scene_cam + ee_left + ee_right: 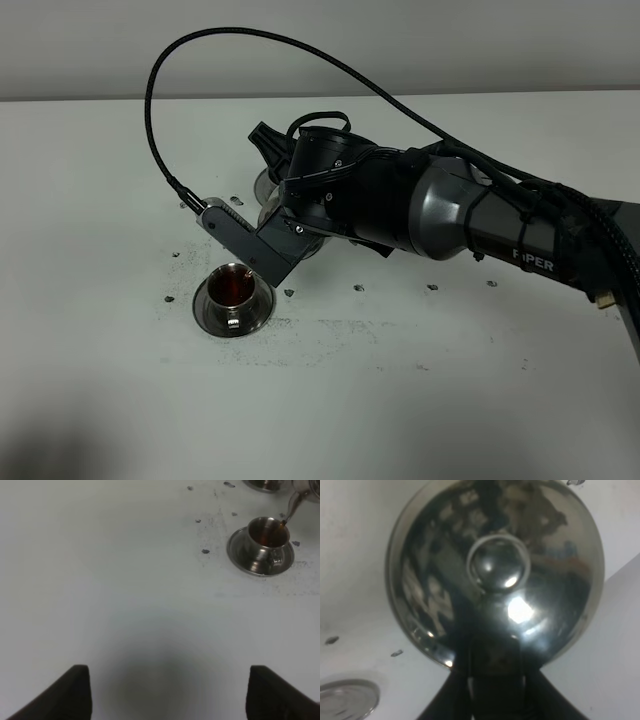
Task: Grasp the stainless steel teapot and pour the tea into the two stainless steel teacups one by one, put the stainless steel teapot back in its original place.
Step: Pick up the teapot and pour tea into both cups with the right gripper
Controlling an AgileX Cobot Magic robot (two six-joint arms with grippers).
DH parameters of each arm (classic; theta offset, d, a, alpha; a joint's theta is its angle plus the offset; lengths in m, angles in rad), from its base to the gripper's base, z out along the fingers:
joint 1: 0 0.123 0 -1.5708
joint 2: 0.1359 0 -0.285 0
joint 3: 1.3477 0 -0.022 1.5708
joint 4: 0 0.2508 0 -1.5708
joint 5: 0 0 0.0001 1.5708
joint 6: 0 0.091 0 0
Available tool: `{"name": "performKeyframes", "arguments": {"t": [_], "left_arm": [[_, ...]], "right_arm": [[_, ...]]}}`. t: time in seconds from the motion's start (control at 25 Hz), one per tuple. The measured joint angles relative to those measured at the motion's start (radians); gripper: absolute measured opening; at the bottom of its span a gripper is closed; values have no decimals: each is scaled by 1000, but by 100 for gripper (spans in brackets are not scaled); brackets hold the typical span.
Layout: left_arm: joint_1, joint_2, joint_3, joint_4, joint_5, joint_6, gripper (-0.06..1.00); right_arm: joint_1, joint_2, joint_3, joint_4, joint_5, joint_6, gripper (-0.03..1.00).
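Right tool [495,680] clenched on handle [496,652] of stainless steel teapot [435,580]. Pot held off surface [420,400], directly ahead of tool, domed lid and knob [500,570] facing right wrist camera. High view: pot mostly hidden behind right arm. Spout [295,504] just above rim of teacup [235,312]; thin stream of tea [235,290] ran into cup. Cup partly filled, stood on saucer [203,312]. Left tool [170,695] released, fingers wide apart, over bare surface, well apart from cup and pot.
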Motion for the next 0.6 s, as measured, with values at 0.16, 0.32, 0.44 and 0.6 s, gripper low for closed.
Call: {"name": "performKeyframes", "arguments": {"t": [0.16,0.32,0.44,0.6], "left_arm": [[0,0,0,0,0,0,63],[0,0,0,0,0,0,63],[0,0,0,0,0,0,63],[0,0,0,0,0,0,63]], "right_arm": [[5,0,0,-2,0,0,20],[10,0,0,-2,0,0,20],[10,0,0,-3,0,4,20],[10,0,-2,1,2,19,20]]}}
